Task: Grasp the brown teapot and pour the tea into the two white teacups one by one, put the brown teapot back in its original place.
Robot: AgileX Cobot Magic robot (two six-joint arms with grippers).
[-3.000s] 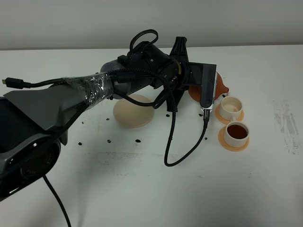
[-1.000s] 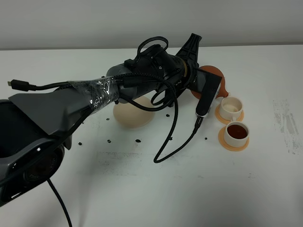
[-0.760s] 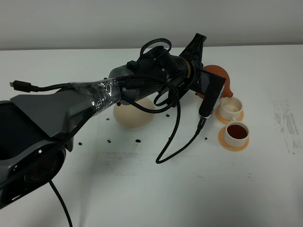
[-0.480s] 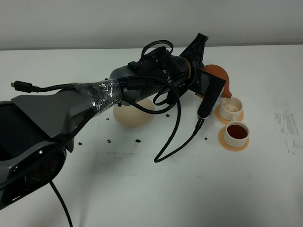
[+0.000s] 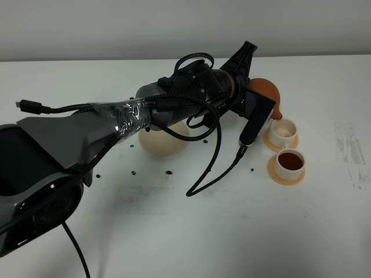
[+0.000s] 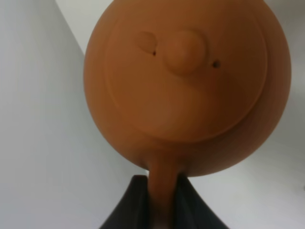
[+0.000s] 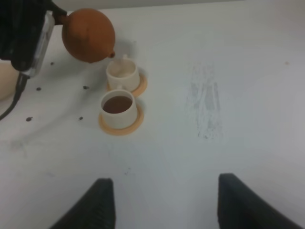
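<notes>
The left claw (image 6: 159, 193), clenched on the straight side handle of the brown teapot (image 6: 186, 81), holds the smooth, round clay pot tipped in the air toward the tabletop's (image 5: 174, 231) far edge, its spout just above the farther white teacup (image 5: 283, 131), apparently to fill it. The nearer teacup (image 5: 290, 161) holds dark tea. Both cylindrical cups stand on orange coasters (image 5: 271, 169). The cream saucer (image 5: 156, 142) lies beside the arm; the right claw (image 7: 167, 205) hangs released, gripping nothing

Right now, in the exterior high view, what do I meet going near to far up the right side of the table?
tea-filled white teacup → other white teacup → brown teapot, tilted toward that second cup
</notes>
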